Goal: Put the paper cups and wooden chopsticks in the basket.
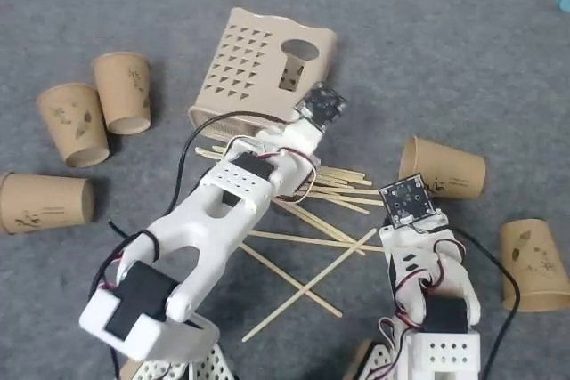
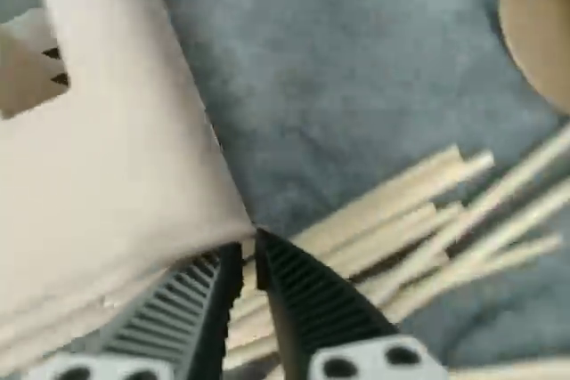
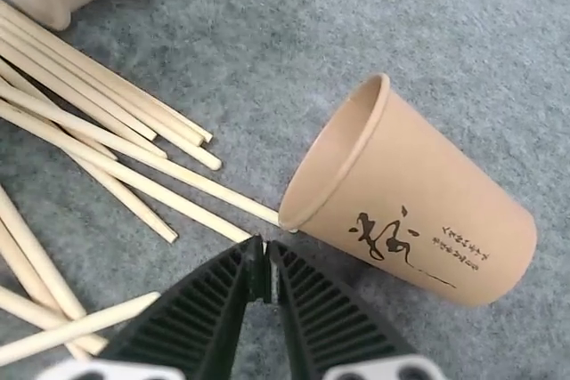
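Observation:
The beige perforated basket lies tipped on its side at the back. Wooden chopsticks are scattered in front of it. My left gripper is shut, its tips at the basket's corner and just over a bundle of chopsticks. My right gripper is shut too, its tips on the carpet just short of the rim of a paper cup lying on its side, with chopsticks beside it. That cup lies right of the chopstick pile.
Three more paper cups lie at the left, and another cup lies at the far right. The left arm stretches over the chopsticks. The right arm stands at the front right on grey carpet.

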`<state>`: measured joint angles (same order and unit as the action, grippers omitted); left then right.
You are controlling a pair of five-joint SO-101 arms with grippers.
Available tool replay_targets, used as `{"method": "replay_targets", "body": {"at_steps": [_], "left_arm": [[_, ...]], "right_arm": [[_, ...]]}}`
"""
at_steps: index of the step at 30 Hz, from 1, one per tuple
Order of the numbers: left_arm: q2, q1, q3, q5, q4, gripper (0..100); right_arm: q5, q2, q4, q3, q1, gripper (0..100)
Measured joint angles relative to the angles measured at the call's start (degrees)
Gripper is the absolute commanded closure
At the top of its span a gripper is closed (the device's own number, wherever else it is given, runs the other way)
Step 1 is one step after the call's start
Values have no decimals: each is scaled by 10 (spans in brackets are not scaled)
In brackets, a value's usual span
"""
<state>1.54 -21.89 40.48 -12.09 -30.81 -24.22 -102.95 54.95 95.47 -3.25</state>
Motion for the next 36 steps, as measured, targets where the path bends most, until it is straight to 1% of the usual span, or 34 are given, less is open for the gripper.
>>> {"method": "replay_targets", "body": {"at_steps": [3, 6, 8, 11, 13, 15, 22, 25, 29, 31, 34, 36], "left_arm": [[12, -3, 0, -54, -33, 988], [50, -20, 0, -103, -89, 987], [84, -29, 0, -118, -124, 987], [137, -32, 0, -108, -156, 987], [170, -29, 0, -68, -159, 987], [200, -15, 0, -11, -160, 987], [250, 53, 0, 225, -160, 983], [251, 77, 0, 325, -160, 925], [251, 82, 6, 425, -160, 776], [251, 82, 14, 469, -160, 722], [251, 83, 32, 529, -136, 707], [251, 83, 48, 547, -106, 716]], "right_arm": [[0, 0, 0, 0, 0, 990], [0, 0, 0, 0, 0, 990], [-8, 0, 0, 0, 1, 990], [-23, 0, 0, 0, 0, 990], [-26, 0, 0, 0, 0, 990], [-27, 0, 0, 0, 0, 990], [-29, 0, 0, 0, 0, 990], [-29, 0, 0, 0, 0, 990], [-29, 0, 10, 0, 0, 990], [-29, 0, 14, 0, 0, 990], [-29, 0, 14, 0, 0, 990], [-29, 0, 14, 0, 0, 990]]}}
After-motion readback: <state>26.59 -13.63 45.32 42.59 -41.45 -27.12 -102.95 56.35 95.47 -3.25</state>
